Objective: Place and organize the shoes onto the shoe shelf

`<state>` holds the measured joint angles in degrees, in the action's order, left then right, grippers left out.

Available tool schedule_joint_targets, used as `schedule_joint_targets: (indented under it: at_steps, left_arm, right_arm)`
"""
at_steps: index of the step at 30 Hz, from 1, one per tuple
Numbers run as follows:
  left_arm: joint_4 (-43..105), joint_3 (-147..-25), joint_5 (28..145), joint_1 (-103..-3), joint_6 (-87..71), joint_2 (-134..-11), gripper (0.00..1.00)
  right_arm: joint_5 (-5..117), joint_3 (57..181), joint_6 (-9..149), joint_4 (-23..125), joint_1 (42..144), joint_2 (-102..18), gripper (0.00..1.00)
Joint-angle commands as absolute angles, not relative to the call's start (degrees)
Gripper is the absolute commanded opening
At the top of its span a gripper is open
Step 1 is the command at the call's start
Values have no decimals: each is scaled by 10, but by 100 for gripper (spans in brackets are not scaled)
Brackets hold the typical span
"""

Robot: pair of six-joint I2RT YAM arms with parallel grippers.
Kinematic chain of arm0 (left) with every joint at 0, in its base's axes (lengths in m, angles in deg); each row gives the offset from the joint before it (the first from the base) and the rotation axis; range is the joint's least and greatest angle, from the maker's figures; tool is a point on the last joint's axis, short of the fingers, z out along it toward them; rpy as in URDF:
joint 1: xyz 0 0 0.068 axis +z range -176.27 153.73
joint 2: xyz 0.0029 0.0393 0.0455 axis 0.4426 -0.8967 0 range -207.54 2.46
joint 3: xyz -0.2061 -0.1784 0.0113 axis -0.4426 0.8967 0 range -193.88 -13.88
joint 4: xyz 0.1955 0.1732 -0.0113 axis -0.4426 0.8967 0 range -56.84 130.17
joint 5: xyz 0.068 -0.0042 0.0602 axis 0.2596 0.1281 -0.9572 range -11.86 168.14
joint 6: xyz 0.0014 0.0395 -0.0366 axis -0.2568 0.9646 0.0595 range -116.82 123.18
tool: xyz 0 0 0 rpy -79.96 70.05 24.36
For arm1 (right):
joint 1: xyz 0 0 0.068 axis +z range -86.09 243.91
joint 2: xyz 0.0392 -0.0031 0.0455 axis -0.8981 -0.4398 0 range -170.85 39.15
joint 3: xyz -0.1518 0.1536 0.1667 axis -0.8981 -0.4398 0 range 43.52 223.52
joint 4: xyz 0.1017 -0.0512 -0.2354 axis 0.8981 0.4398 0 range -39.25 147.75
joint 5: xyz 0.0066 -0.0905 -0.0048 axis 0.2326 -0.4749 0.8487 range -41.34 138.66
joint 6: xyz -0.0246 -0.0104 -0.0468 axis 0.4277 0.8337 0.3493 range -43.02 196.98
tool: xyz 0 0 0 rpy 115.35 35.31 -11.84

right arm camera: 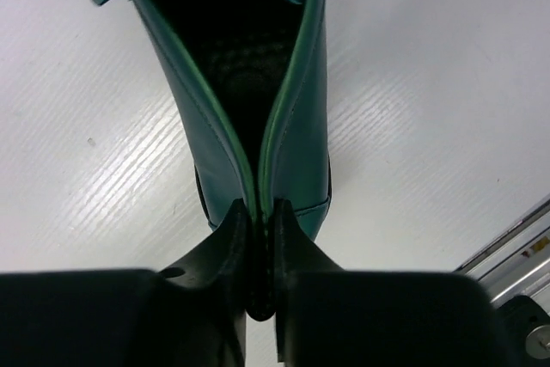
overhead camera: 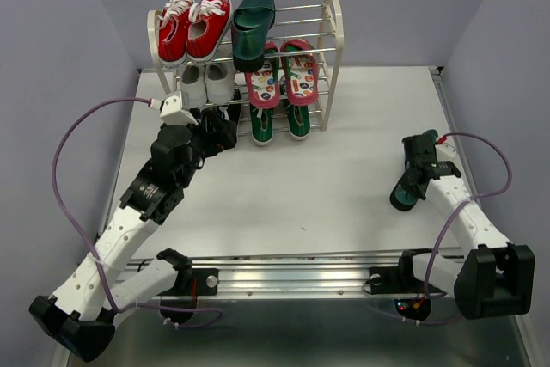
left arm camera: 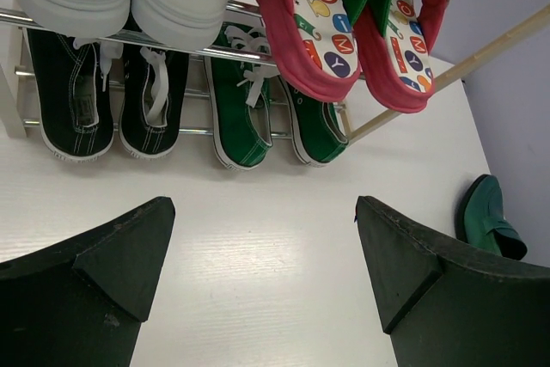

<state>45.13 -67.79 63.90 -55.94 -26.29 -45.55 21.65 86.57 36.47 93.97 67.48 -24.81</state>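
- Right gripper (right arm camera: 260, 212): jaws pinched on the back rim of the dark-green heel (right arm camera: 309, 118); the shoe extends ahead of them on the table (right arm camera: 430, 83).
- Left gripper (left arm camera: 262, 212): jaws wide, nothing between them; green sneakers (left arm camera: 236, 118) ahead, low on the shoe shelf (overhead camera: 335, 40).

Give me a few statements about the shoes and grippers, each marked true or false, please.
1. The flip-flops sit on the shelf, above the green sneakers. True.
2. The right gripper is shut on the rim of a heel. True.
3. That heel is on the shelf. False: it is off the shelf; only the other heel is on the top tier.
4. The left gripper holds a sneaker. False: it is open and empty.
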Motion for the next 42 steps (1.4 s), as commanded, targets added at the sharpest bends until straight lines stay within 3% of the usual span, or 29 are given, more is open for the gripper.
schedule_joint_targets:
  at_steps: [1, 6, 16, 21, 30, 34, 36, 41, 42]
  left_arm:
    - [434, -685, 625, -563, -264, -451, 99]
    - [431, -683, 624, -563, -263, -454, 99]
    - [434, -685, 621, -562, -266, -454, 99]
    - [434, -690, 621, -562, -268, -461, 99]
    - [442, -694, 615, -563, -274, -475, 99]
    - [446, -700, 613, -562, -278, -484, 99]
    - [451, -707, 611, -562, -281, -490, 99]
    - [456, -707, 603, -562, -285, -488, 99]
    - [456, -706, 600, -562, -285, -485, 99]
  right_arm:
    - [234, 890, 410, 891, 670, -190, 1]
    - [337, 953, 463, 877, 670, -110, 1]
    - [451, 1182, 515, 835, 670, -102, 1]
    - [593, 1313, 544, 801, 670, -174, 1]
    - [722, 1530, 516, 771, 675, -334, 1]
    - [670, 1626, 528, 799, 755, -405, 1]
    - [579, 1706, 560, 843, 852, -467, 1]
    - [396, 1878, 588, 903, 973, -601, 1]
    - [307, 1891, 604, 892, 1007, -623, 1]
